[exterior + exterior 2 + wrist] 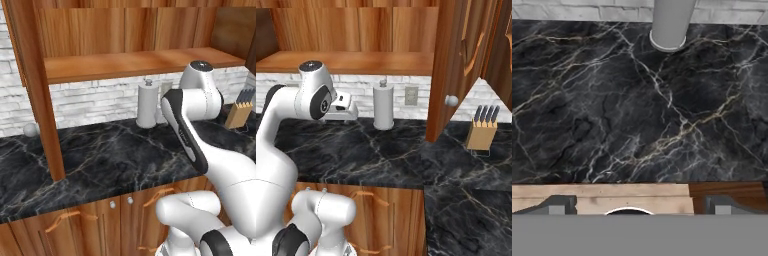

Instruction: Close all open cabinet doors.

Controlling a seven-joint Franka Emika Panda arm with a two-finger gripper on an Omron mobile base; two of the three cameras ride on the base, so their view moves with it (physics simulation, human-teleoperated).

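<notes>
Two cabinet doors of the upper cabinet stand swung out over the counter. The left cabinet door [42,95] shows edge-on, its round silver knob [31,130] near the wall. The right cabinet door [448,60] hangs open with its knob [451,100] facing me, and also appears as a dark panel [235,30]. My gripper [639,206] is open, pointing down at the black marble counter between the two doors, touching nothing. My hand [345,109] hovers well in front of the paper towel roll.
A paper towel roll [147,106] [383,107] [669,22] stands at the back wall. A knife block [240,112] [482,131] sits on the right. The open shelf [135,64] runs overhead. Base cabinets [100,220] below the counter are shut.
</notes>
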